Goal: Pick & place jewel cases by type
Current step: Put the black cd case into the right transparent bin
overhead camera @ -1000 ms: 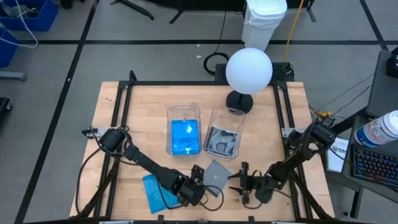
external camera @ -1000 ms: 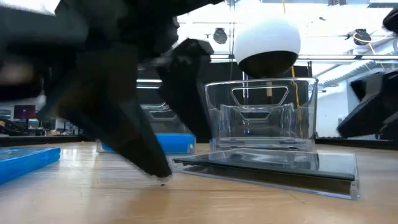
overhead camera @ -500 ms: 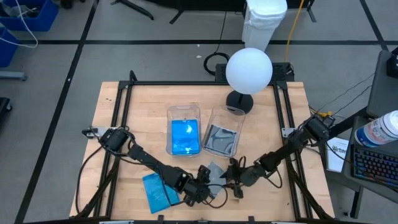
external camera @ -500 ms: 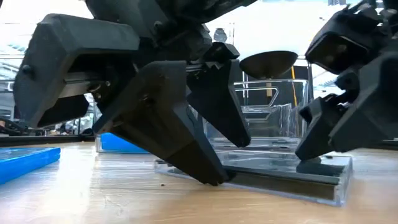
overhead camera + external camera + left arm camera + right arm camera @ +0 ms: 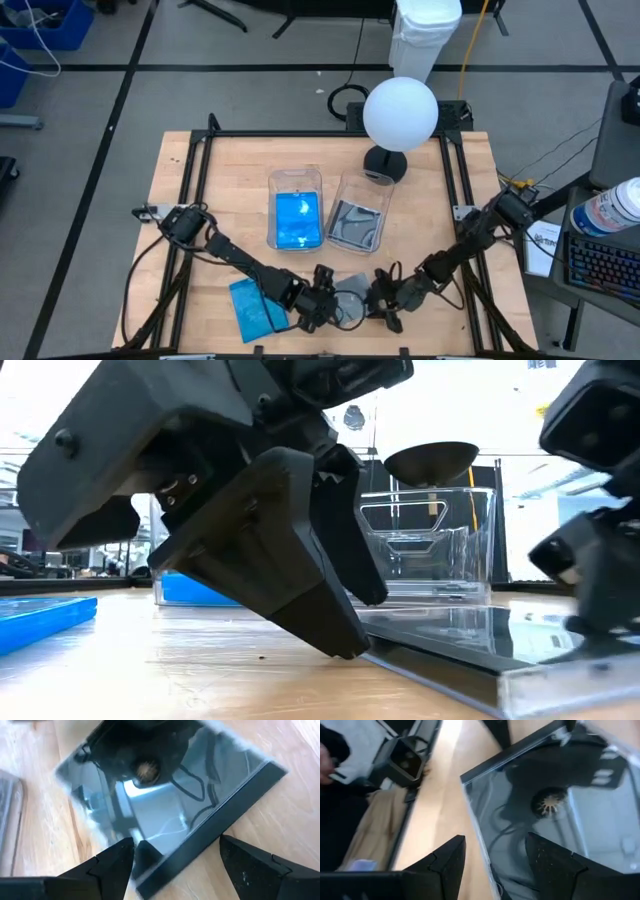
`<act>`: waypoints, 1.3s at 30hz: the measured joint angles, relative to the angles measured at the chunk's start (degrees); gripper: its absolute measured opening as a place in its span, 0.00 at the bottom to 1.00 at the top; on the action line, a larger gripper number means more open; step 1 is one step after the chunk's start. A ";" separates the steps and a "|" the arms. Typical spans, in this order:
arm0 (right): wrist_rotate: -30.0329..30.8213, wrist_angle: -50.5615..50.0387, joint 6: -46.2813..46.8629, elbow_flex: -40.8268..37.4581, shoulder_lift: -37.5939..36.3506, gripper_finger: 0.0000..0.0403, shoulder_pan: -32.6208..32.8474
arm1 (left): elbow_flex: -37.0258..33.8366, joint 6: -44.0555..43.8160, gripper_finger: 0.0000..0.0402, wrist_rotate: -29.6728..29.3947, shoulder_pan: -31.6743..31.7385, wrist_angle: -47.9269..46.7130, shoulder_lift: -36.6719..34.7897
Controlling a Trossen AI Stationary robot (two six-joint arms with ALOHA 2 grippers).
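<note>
A clear jewel case (image 5: 352,293) with a dark spine lies flat on the table near its front edge, between my two grippers. My left gripper (image 5: 325,305) is open at its left side, its fingers either side of a spine corner (image 5: 150,865). My right gripper (image 5: 385,305) is open at its right side, one finger over the lid and one over bare wood beside the edge (image 5: 480,845). A blue jewel case (image 5: 255,308) lies flat at the front left. My left gripper slants down from the table's left. One fingertip (image 5: 125,851) stands against the case's clear edge near the corner; the other finger (image 5: 235,851) is right at the dark spine. The case lies flat on the wood. My right gripper slants down from the table's right. One finger (image 5: 600,600) seems to rest on the case's lid (image 5: 560,645) near its right edge; whether it truly touches, I cannot tell. The case stays flat on the table.
Two clear tubs stand mid-table: the left tub (image 5: 297,180) holds a blue case, the right tub (image 5: 362,195) a dark one. A white globe lamp (image 5: 400,115) stands behind them. Black frame rails (image 5: 190,200) run along the table's sides.
My left gripper has sunk to the table at the case's left side. My right gripper has swung in from the table's right, rolled, and come down at the case. The case has slid toward the near edge and turned a little.
</note>
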 joint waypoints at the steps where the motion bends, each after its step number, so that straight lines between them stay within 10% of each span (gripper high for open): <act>1: -0.11 0.40 0.48 -0.04 0.02 0.49 0.50 | 0.02 -0.67 0.74 0.15 0.07 -0.17 -0.02; 17: -2.63 7.30 -1.92 -0.20 0.22 0.49 6.10 | -0.09 -1.45 0.72 1.77 0.39 4.56 0.06; 26: 10.97 13.56 -13.85 -0.17 -2.58 0.49 6.07 | -0.05 7.13 0.72 0.47 -0.19 4.96 0.09; 39: 16.50 -20.84 19.26 -0.15 -14.88 0.44 7.52 | -0.20 29.10 0.66 -10.28 -5.09 7.12 0.38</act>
